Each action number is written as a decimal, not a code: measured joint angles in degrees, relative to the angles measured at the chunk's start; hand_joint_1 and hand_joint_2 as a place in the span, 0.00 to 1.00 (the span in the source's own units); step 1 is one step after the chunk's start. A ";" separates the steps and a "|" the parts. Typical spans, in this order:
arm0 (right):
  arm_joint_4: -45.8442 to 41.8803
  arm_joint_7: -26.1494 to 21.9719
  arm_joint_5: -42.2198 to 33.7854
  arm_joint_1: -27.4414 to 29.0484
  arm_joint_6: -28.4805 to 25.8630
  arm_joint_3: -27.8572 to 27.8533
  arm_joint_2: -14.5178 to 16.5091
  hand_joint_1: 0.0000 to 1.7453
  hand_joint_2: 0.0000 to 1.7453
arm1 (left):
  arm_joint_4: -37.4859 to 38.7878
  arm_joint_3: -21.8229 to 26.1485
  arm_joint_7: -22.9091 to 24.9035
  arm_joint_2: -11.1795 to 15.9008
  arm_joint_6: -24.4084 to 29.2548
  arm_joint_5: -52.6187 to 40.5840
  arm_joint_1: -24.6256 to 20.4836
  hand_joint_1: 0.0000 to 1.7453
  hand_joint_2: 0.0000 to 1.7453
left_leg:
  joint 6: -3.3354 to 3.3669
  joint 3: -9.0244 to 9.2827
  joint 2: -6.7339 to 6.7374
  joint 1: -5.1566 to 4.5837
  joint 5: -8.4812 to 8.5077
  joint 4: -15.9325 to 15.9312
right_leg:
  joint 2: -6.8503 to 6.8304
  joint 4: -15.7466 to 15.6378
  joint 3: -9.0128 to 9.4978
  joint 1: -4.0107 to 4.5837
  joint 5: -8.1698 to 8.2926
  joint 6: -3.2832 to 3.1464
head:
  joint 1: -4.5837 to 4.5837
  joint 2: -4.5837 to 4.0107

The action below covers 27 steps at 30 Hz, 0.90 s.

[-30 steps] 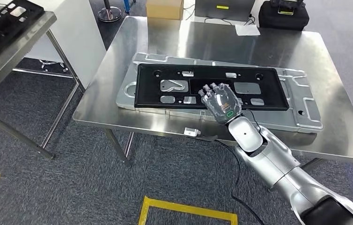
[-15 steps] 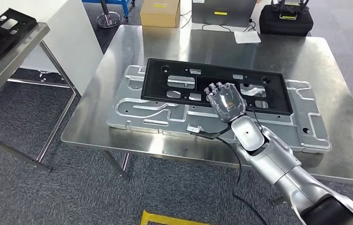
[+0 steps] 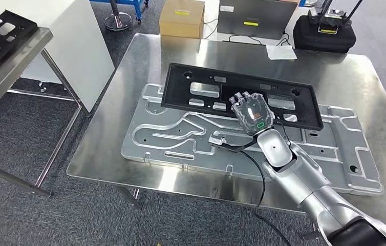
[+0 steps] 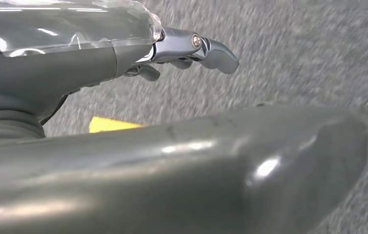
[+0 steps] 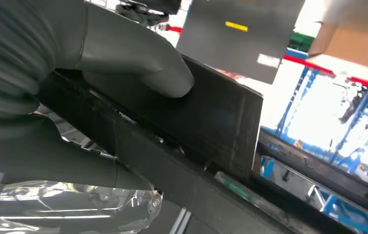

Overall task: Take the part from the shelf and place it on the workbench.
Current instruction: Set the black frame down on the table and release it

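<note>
- The right robot hand reaches in from the near right corner of the worktop, a bare steel table, and is clamped on the near long rim of the long black plastic panel with cut-out windows. The right wrist view shows the thick grey thumb pressed on the panel's dark face, with the remaining fingers over the panel's upper side.
- The left robot hand hangs over grey carpet, away from the worktop, holding nothing, with its fingers loosely curved. The right robot hand is therefore the only one near the part.
- The black panel's long axis runs roughly parallel to the worktop's far edge, slanting a little toward the near right. The grip sits right of the panel's middle, so most of its length extends to the left of the hand.
- The panel overlaps the far half of a flat silver metal plate with pressed channels that lies along the near edge. I cannot tell whether the panel rests fully on the plate or is partly lifted.
- My judgement is that the part is over the worktop already, and what remains is settling it flat and letting go.
- Beyond the far edge stand a brown cardboard box and a black case.
</note>
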 joint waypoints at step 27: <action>2.63 -5.10 0.04 6.20 -4.91 -10.86 1.72 0.00 0.00 | 0.00 0.00 0.04 0.21 0.93 0.21 -0.34 0.00 0.00 | -0.97 1.93 0.00 -0.16 -3.21 1.38 | -0.30 -9.96 -0.92 0.19 6.89 -0.99 | -0.05 0.00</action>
